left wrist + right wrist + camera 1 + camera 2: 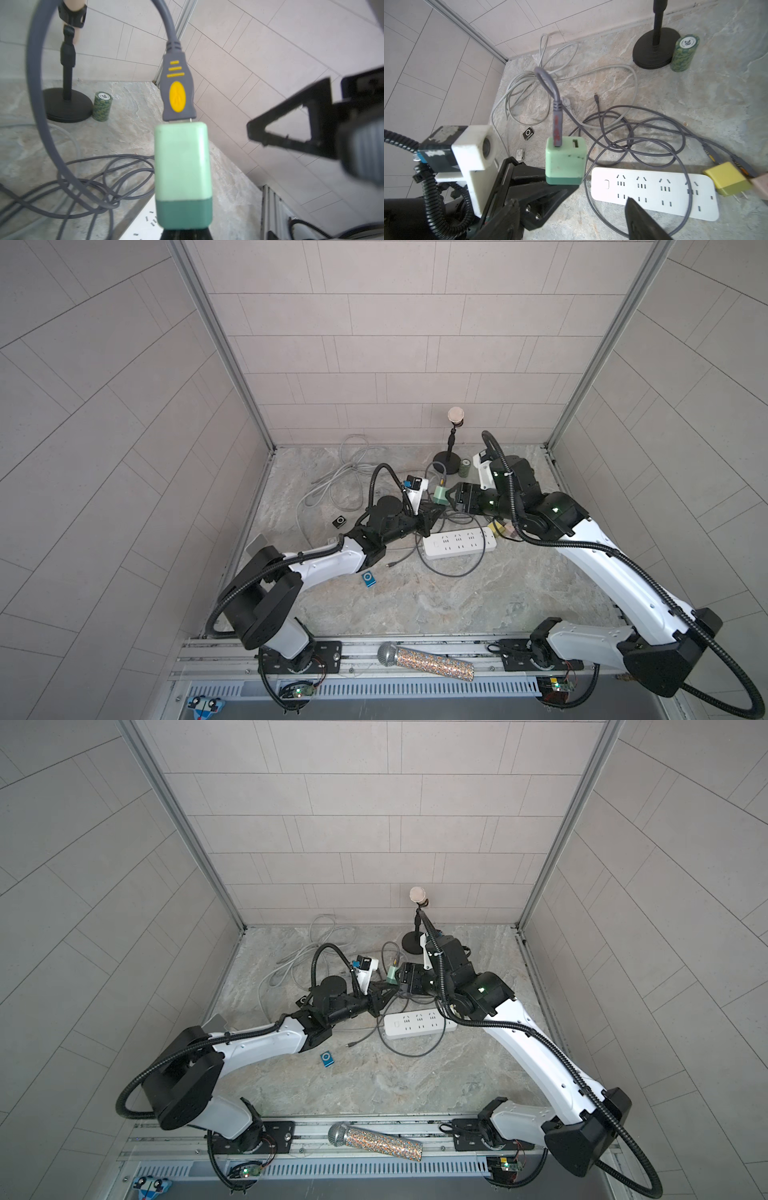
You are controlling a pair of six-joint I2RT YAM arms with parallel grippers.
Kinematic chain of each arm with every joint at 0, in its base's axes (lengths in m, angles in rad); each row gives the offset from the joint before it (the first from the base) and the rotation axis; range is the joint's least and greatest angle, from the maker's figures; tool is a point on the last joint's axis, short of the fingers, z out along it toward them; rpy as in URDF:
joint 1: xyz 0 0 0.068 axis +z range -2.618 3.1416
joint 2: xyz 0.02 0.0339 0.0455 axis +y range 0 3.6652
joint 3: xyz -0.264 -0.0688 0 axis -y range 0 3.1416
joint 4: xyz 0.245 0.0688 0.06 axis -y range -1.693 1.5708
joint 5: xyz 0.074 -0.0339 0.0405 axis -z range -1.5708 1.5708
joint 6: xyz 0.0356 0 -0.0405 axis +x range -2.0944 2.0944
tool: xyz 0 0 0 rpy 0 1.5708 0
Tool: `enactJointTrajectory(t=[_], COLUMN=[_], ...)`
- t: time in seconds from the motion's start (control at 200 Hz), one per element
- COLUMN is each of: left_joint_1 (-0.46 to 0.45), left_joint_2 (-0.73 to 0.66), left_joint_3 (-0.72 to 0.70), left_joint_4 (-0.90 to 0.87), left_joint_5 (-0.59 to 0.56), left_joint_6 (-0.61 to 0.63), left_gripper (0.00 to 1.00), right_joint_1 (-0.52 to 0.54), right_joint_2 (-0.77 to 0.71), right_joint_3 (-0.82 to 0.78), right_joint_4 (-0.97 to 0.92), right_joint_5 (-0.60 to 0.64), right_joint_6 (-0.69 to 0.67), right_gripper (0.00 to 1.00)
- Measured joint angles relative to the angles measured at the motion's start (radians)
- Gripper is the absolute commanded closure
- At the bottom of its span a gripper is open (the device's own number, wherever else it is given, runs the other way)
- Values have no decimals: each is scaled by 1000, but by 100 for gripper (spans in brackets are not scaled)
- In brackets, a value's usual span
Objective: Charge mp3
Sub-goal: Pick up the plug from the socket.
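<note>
On the grey marbled tabletop (457, 605), just beside the left arm's forearm, the small blue square mp3 player (368, 578) lies flat with nothing plugged into it. A similar small black player (340, 522) lies farther back, also unconnected, and the task does not say which one is meant. A loose small cable plug (390, 565) rests near the blue player, though the tangle hides which cable it ends. Your left gripper (560, 188) is clamped on the dark base of the mint-green plastic wall charger (565, 161) and holds it upright off the table. The thick grey USB cable (178, 91), yellow-marked at its plug, is seated in one of the charger's two ports. Your right gripper (452, 497) sits just beside the charger, jaws spread, with nothing between them. The long white power strip (459, 545) lies near, and the sockets that show are free. You appear to be bringing the charger to the strip. Next you need its prongs, hidden in the grip, lined up squarely over a socket and pressed home. You will probably want the free gripper at the charger for that. After that, the small plug goes to the player.
</note>
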State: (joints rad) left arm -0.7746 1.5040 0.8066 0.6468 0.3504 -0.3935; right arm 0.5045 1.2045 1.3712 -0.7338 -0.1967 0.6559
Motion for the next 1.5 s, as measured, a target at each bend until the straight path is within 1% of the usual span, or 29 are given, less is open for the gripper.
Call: enactJointTrajectory(t=[0.14, 0.225, 0.315, 0.45, 0.665, 0.846, 0.996, 1.106, 1.276, 1.336, 1.416, 1.496], left_joint_1=[-7, -9, -13, -19, -35, -42, -42, -42, -42, -42, -42, -42], left_joint_2=[-62, -82, -89, -90, -91, -92, -92, -92, -92, -92, -92, -92], left_joint_3=[-24, -36, -37, -37, -37, -42, -47, -49, -56, -58, -60, -61], left_joint_4=[-32, -33, -41, -69, -73, -71, -69, -68, -54, -53, -55, -53], left_joint_5=[12, 27, 39, 51, 53, 53, 53, 53, 53, 53, 53, 53], left_joint_6=[183, 276, 344, 407, 449, 461, 465, 465, 465, 465, 465, 465], left_gripper=[100, 100, 100, 100, 100, 100, 100, 100, 100, 100, 100, 100], right_joint_1=[-72, -83, -84, -84, -84, -84, -85, -90, -104, -105, -106, -109], right_joint_2=[-13, 5, 40, 90, 159, 189, 197, 197, 196, 195, 192, 190], right_joint_3=[54, 79, 103, 111, 112, 112, 111, 108, 82, 74, 64, 61], right_joint_4=[-79, -127, -166, -190, -197, -187, -182, -174, -156, -150, -143, -140], right_joint_5=[-114, -192, -267, -343, -386, -418, -445, -460, -494, -499, -507, -513], right_joint_6=[-53, -102, -146, -195, -223, -228, -227, -223, -213, -211, -203, -201], right_gripper=[12, 12, 12, 13, 20, 31, 36, 44, 51, 58, 71, 86])
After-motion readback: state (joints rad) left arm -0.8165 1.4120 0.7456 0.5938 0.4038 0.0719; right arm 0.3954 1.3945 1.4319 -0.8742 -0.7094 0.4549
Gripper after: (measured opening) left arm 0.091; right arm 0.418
